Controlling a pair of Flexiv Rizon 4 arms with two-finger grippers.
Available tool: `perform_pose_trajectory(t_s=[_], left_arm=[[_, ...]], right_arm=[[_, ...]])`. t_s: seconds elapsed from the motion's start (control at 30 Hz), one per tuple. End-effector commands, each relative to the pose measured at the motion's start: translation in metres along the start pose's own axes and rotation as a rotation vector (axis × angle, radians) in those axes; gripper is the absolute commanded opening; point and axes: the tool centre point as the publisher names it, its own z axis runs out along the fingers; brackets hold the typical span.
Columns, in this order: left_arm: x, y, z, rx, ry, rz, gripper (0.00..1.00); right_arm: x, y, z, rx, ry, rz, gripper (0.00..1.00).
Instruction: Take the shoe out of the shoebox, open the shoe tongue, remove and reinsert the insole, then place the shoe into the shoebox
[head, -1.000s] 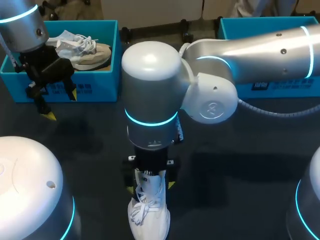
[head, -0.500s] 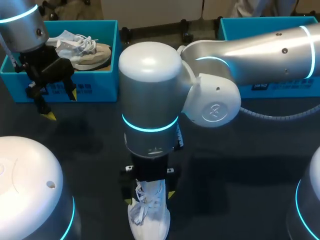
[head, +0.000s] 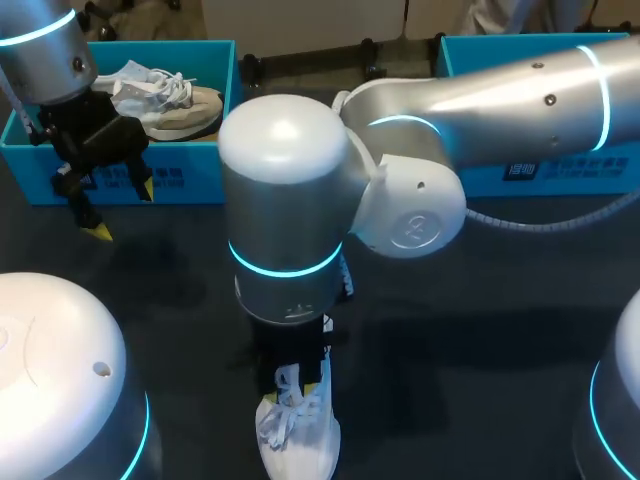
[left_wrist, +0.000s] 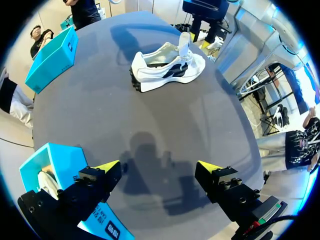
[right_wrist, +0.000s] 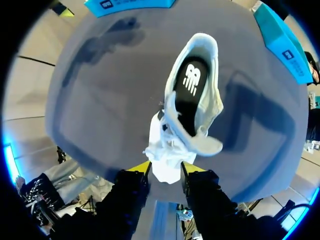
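Here's the white shoe (head: 297, 435), standing on its sole on the dark table (head: 480, 330), out in the open and well apart from both boxes. The right arm reaches in over it, and the right gripper (right_wrist: 166, 170) sits directly above the shoe's laced front. Its fingers are drawn in narrow, pinching the white tongue (right_wrist: 164, 159) from both sides. The tongue stands up and away from the shoe's opening, with loose laces bunched around its base. Behind the tongue the shoe gapes open, and the black insole (right_wrist: 189, 92) lies flat inside, running back to the heel.

Over to the other arm: the left gripper (left_wrist: 157, 167) hangs above bare table well away from the shoe, with the shoe straight out ahead of its fingers. Those fingers are spread wide and there is nothing between them. Farther from the shoe again, just beside one of those fingers, is a blue box (head: 200, 160) with a second shoe (head: 165, 100) lying inside it. Another blue box (head: 560, 172) stands at the table's far edge, on the opposite side of the white shoe and well apart from it. Much of it is hidden behind the right arm.
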Motion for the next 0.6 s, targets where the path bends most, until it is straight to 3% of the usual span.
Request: perform_pose_trajectory(t_s=[0.03, 0.6], left_arm=[[0.0, 0.0, 0.0, -0.002, 0.001, 0.0, 1.0], [0.0, 0.0, 0.0, -0.002, 0.001, 0.0, 1.0]], right_arm=[[-0.001, 0.004, 0.006, -0.05, -0.023, 0.297, 0.34], [-0.024, 0.048, 0.025, 0.005, 0.007, 0.226, 0.33]])
